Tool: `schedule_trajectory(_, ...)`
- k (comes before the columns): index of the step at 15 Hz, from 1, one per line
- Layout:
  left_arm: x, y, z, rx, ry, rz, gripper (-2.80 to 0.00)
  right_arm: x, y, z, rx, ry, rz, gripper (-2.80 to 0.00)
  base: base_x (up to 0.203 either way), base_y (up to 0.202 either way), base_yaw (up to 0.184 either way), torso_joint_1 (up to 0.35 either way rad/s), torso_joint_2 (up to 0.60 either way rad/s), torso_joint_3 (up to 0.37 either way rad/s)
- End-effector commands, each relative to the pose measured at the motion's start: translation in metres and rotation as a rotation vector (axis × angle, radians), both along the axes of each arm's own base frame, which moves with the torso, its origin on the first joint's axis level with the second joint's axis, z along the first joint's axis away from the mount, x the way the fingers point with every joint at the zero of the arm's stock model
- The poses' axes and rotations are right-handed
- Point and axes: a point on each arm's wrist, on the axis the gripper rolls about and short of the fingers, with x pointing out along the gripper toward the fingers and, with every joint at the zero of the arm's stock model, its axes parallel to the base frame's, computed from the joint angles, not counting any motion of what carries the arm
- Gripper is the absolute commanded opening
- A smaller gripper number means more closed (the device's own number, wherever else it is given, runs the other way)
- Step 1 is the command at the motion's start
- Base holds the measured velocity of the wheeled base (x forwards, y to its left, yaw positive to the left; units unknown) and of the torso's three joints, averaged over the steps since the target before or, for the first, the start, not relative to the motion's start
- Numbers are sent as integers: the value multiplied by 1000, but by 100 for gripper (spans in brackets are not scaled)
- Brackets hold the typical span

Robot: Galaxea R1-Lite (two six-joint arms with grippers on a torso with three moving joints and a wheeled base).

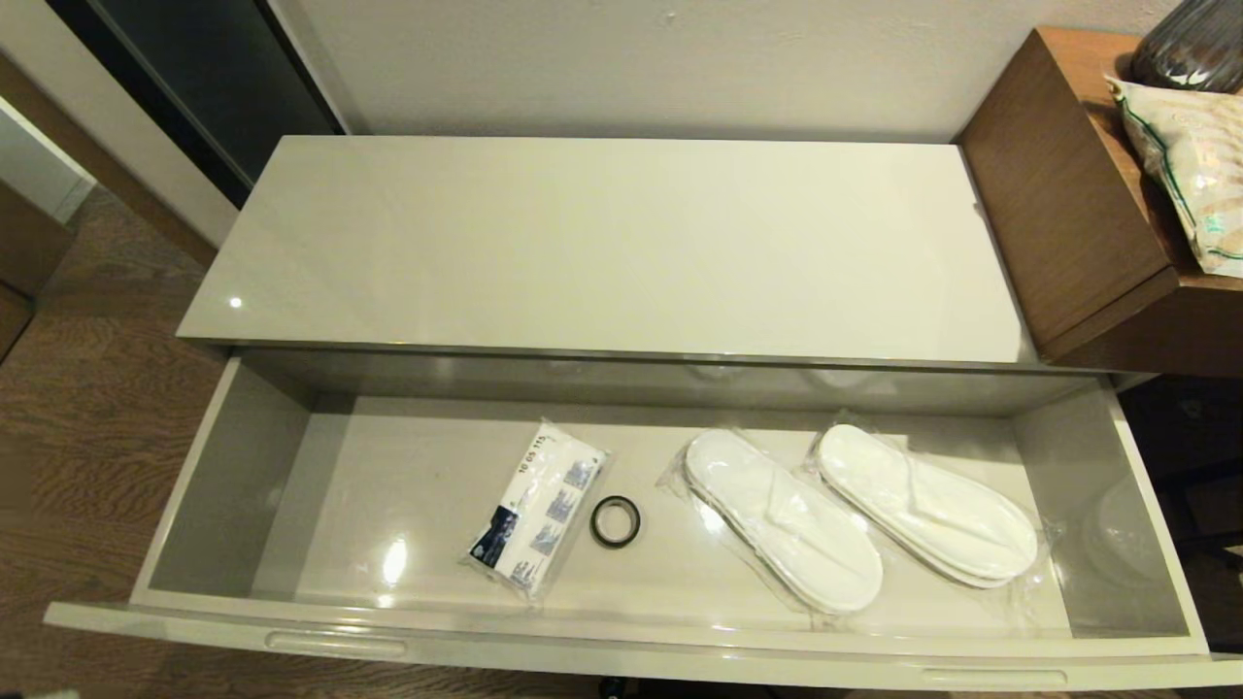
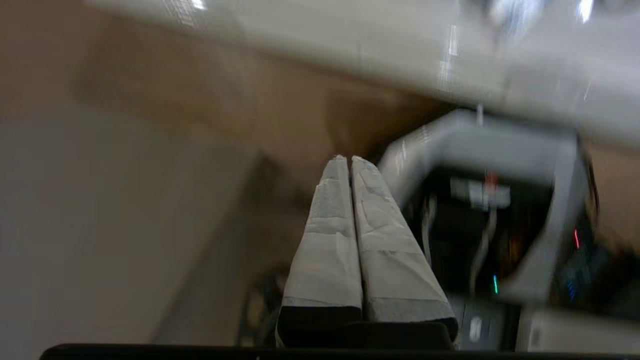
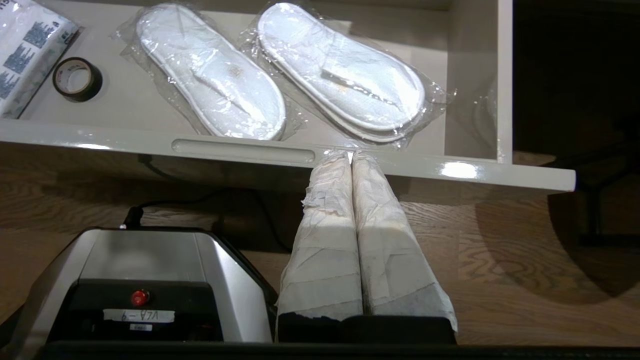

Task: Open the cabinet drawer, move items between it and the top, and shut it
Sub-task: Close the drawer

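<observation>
The cabinet drawer (image 1: pixel 621 544) stands pulled fully out beneath the top (image 1: pixel 602 243), with the tissue pack (image 1: pixel 539 505) lying flat on the drawer floor, left of centre and just left of a small black ring (image 1: pixel 615 521). Two clear-wrapped pairs of white slippers (image 1: pixel 855 515) fill the floor to the ring's right. The pack looks light and soft, its plastic wrap likely slick, so a pinch across its narrow width near the middle seems the surest hold. Open floor lies on the pack's left, while the ring crowds its right edge; the drawer's front wall and the overhanging lip of the top bound any lift, which should clear both. The top itself is bare and offers broad room for setting down. The right gripper (image 3: pixel 351 156) hangs outside the drawer front, below the slippers, jaws pressed together and empty; the left gripper (image 2: pixel 348 159) is likewise closed on nothing, away from the pack.
</observation>
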Motion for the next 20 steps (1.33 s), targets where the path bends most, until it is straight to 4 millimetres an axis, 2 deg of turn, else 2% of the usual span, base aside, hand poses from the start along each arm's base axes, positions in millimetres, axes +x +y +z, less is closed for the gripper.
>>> schedule_trajectory(1,-14,2,-22,-25,34,-18,-280,0,0,0,-1,0,4,-280,0,0,0,0,0,0)
schedule_trajectory(4,1,-3,-67,-92,118,-85,-280,0,0,0,-7,-1,10,-280,0,0,0,0,0,0)
schedule_trajectory(6,15,-6,-84,-121,135,-103,-280,0,0,0,-7,-1,9,-280,0,0,0,0,0,0)
schedule_trajectory(12,55,-15,-95,-255,196,22,-280,0,0,0,-12,-1,7,-280,0,0,0,0,0,0)
schedule_trajectory(18,73,-19,-109,-296,290,68,-280,0,0,0,-16,-1,11,-280,0,0,0,0,0,0)
schedule_trajectory(20,85,-21,-108,-329,246,95,-280,0,0,0,-22,-1,12,-280,0,0,0,0,0,0)
